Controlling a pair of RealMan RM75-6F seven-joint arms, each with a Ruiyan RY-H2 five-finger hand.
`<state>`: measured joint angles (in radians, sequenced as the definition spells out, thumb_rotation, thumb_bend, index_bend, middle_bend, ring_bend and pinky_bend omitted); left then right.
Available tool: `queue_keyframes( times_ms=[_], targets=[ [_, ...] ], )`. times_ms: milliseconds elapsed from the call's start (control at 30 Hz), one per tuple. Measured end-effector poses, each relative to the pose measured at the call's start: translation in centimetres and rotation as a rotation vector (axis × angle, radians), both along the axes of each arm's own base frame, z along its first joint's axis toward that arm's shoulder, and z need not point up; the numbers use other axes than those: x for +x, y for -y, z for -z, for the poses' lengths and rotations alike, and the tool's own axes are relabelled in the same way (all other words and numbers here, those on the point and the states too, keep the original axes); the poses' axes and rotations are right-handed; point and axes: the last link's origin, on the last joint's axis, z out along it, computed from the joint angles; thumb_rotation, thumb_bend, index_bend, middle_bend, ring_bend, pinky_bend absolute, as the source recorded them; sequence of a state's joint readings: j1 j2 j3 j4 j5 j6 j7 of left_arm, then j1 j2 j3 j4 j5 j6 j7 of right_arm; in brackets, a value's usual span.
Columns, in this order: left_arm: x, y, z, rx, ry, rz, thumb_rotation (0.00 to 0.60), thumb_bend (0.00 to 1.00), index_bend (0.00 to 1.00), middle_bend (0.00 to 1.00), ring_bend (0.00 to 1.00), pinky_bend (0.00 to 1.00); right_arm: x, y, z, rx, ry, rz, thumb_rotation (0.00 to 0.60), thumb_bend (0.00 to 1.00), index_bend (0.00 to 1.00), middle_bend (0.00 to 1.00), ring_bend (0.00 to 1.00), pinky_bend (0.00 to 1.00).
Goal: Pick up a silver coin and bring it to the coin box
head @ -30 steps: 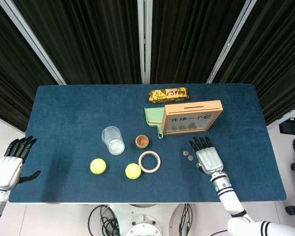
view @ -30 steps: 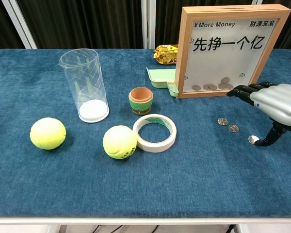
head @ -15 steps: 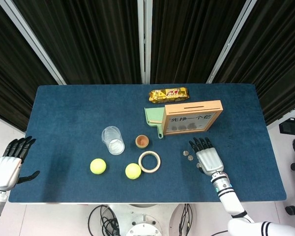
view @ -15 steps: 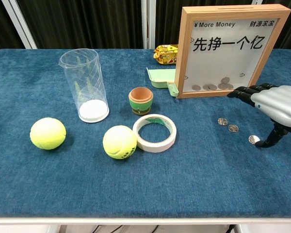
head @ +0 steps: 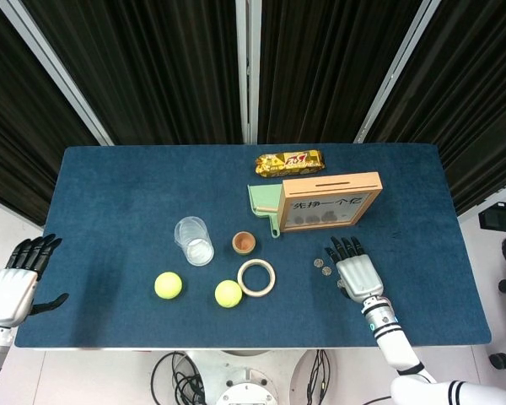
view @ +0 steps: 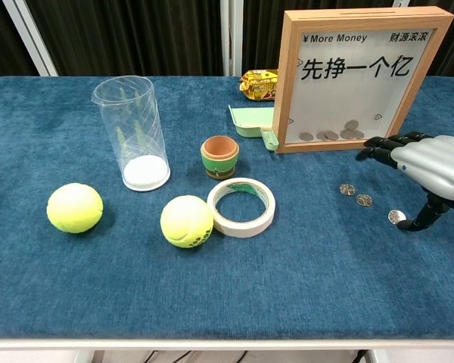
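Three silver coins lie on the blue cloth at the right: two close together [view: 348, 189] [view: 364, 200] and one apart [view: 396, 216]. In the head view the pair of coins [head: 318, 263] sits just left of my right hand [head: 357, 272]. That right hand [view: 431, 162] hovers palm down with its fingers stretched toward the coin box [view: 357, 76]; its thumb points down right beside the lone coin. It holds nothing. The wooden coin box [head: 331, 202] stands upright with several coins inside. My left hand [head: 17, 277] hangs open off the table's left edge.
A clear plastic cup [view: 132, 132], a small terracotta pot [view: 219, 156], a tape roll [view: 241, 206] and two tennis balls [view: 187, 221] [view: 74, 207] lie left of the coins. A green dustpan [view: 253, 121] and a snack bar [head: 288, 161] sit beside and behind the box.
My right hand has drifted slightly back toward the table's right front, its thumb sliding a little away from the lone coin. The coins have not moved.
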<state>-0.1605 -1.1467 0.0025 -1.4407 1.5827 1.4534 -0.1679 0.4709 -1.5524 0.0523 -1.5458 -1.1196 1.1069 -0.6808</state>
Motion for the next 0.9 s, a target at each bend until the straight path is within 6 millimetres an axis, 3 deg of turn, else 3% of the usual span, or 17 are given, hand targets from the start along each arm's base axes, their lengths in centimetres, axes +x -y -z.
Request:
queue_keyframes(
  times_ms=[567,900],
  targets=[
    [-0.02,-0.03,0.04,-0.008,-0.001,-0.004,0.6,0.15,0.05,0.02,0.0,0.0,-0.13,-0.11,0.06,0.017,-0.006,0.007,0.6,0.06,0.42,0.0,0.0,0.0],
    [-0.07,-0.03,0.05,-0.011,-0.001,-0.006,0.6,0.15,0.05,0.02,0.0,0.0,-0.22,-0.13,0.04,0.03,-0.002,0.026,0.6,0.05,0.45,0.0,0.0,0.0]
  ],
)
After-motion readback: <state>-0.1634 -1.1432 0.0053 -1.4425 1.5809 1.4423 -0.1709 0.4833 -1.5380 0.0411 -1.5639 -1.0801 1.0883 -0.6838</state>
